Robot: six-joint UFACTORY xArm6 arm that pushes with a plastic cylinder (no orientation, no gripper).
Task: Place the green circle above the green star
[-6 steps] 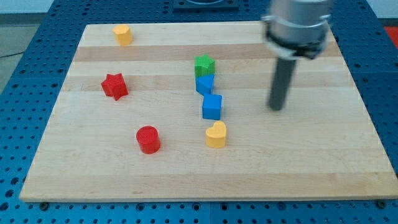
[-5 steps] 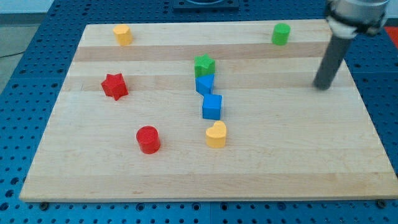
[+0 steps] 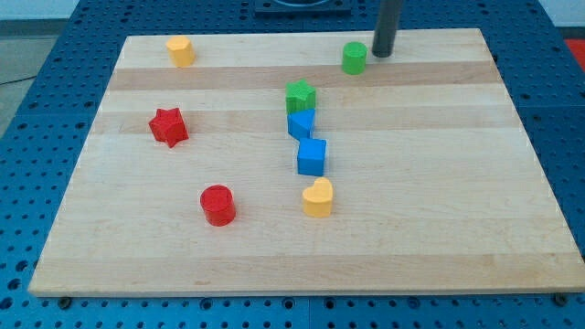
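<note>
The green circle (image 3: 355,58) stands near the board's top edge, right of centre. The green star (image 3: 300,95) sits lower and to the left of it, touching the upper blue block (image 3: 302,122) just below it. My tip (image 3: 381,53) is at the top of the board, just right of the green circle and close to it, perhaps touching.
A blue cube (image 3: 312,156) and a yellow heart (image 3: 317,197) lie below the blue block in a rough column. A red star (image 3: 168,126) and a red cylinder (image 3: 218,204) sit at the left. A yellow block (image 3: 180,50) is at the top left of the wooden board (image 3: 457,183).
My tip swung from the right side of the board up to the top edge. The green circle slid left, from about x 452 to x 388.
</note>
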